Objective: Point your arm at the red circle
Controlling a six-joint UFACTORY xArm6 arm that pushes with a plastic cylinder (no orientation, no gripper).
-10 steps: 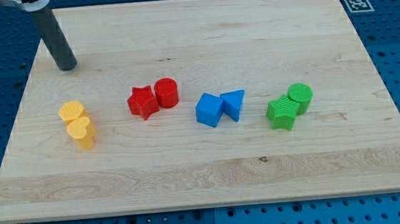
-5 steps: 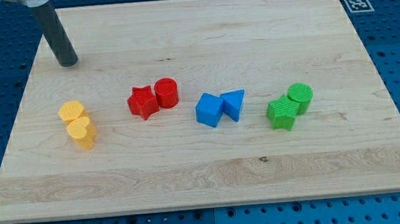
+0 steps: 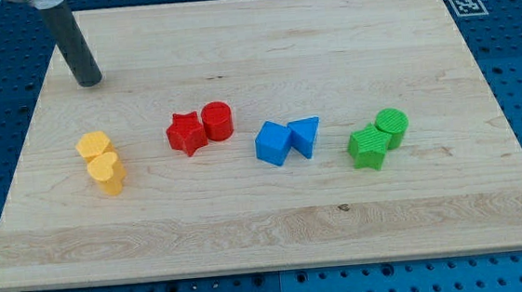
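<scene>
The task is judged barely begun, since my tip (image 3: 90, 82), a bare rod by which nothing is held, is seen well apart from the red circle (image 3: 218, 121), which is touched by the red star (image 3: 185, 133) mid-board.

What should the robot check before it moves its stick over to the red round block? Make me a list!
1. My tip is in view, near the board's top-left corner: ok.
2. The red circle is in view, not hidden: ok.
3. My tip is already at the red circle: not ok; it is far off, up and to the view's left.
4. The straight path from my tip to the red circle is free: ok, but the red star lies close below that line.
5. The red star is apart from the red circle: not ok; they touch, so approach from the view's top.
6. The yellow blocks are out of the way: ok.
</scene>
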